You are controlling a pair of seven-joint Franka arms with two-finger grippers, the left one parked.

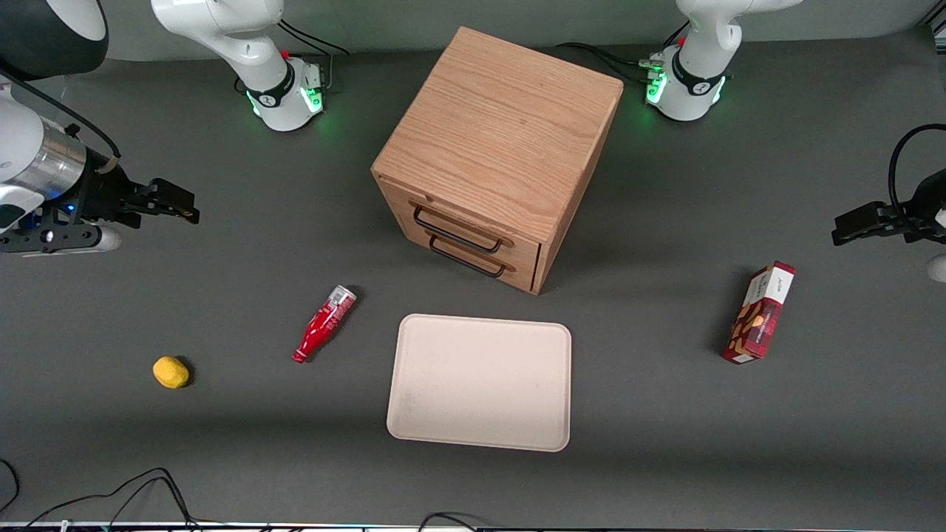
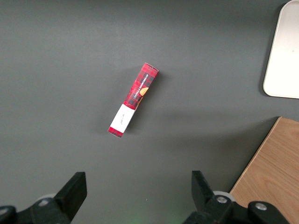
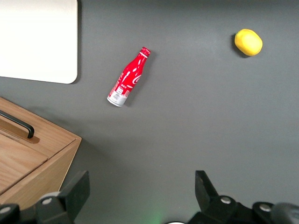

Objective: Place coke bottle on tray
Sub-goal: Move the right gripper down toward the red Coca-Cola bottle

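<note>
The coke bottle (image 1: 324,323) lies on its side on the dark table, silver base toward the cabinet, red neck toward the front camera. It also shows in the right wrist view (image 3: 128,78). The pale beige tray (image 1: 414,414) lies flat beside it, in front of the wooden cabinet; a corner of it shows in the right wrist view (image 3: 56,65). My right gripper (image 1: 181,203) hovers open and empty at the working arm's end of the table, farther from the front camera than the bottle and well apart from it. Its fingers (image 3: 77,189) stand wide apart over bare table.
A wooden two-drawer cabinet (image 1: 502,140) with black handles stands mid-table. A yellow lemon-like object (image 1: 171,372) lies beside the bottle toward the working arm's end. A red snack box (image 1: 759,313) lies toward the parked arm's end. Cables run along the table's front edge.
</note>
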